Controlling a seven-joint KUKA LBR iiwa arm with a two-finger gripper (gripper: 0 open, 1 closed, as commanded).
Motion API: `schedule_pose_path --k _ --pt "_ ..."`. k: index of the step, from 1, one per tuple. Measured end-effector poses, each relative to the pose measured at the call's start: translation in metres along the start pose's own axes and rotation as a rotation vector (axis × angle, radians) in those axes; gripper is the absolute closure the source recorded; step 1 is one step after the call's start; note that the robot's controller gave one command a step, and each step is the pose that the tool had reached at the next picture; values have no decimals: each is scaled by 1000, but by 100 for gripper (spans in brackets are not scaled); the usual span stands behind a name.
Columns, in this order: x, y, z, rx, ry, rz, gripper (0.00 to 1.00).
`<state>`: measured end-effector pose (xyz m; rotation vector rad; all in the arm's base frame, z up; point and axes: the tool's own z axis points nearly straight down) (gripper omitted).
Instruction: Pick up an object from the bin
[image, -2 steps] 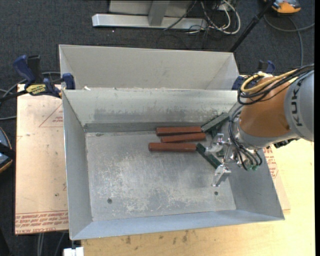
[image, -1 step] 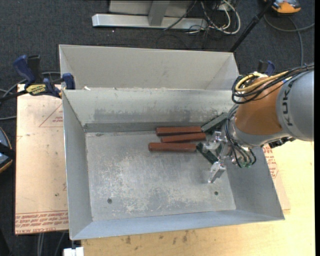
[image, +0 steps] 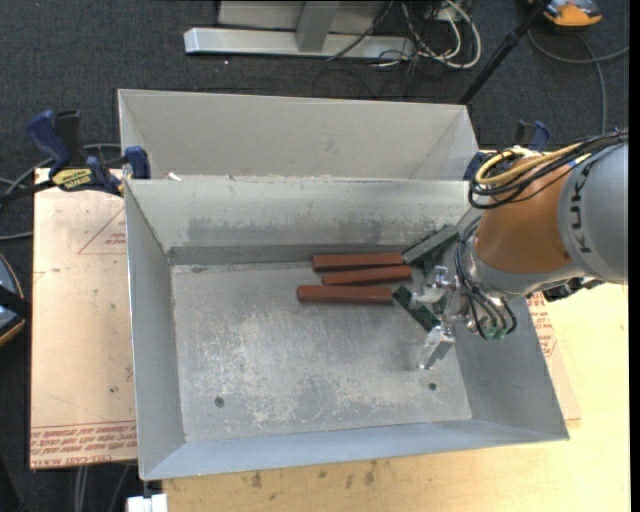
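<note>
Three long red-brown bars lie in the back middle of the bin. The bars run left to right, and my gripper's dark and green fingers are at the right. My gripper (image: 433, 356) hangs low over the bin floor at the right side. It is just right of and nearer than the bars' right ends. Nothing shows in its grasp.
The arm with its orange cover and cables comes in over the bin's right wall. The bin's sloped walls rise close behind the bars and right of the gripper. Bare grey floor stretches left and toward the near wall.
</note>
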<state>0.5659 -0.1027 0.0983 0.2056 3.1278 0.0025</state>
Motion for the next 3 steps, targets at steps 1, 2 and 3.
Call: schedule_pose_path --k 1,2,3 --pt "-47 -33 20 0 6 52 100" --pt "-47 -33 20 0 6 52 100" --pt "-38 -23 -164 2 -4 26 100"
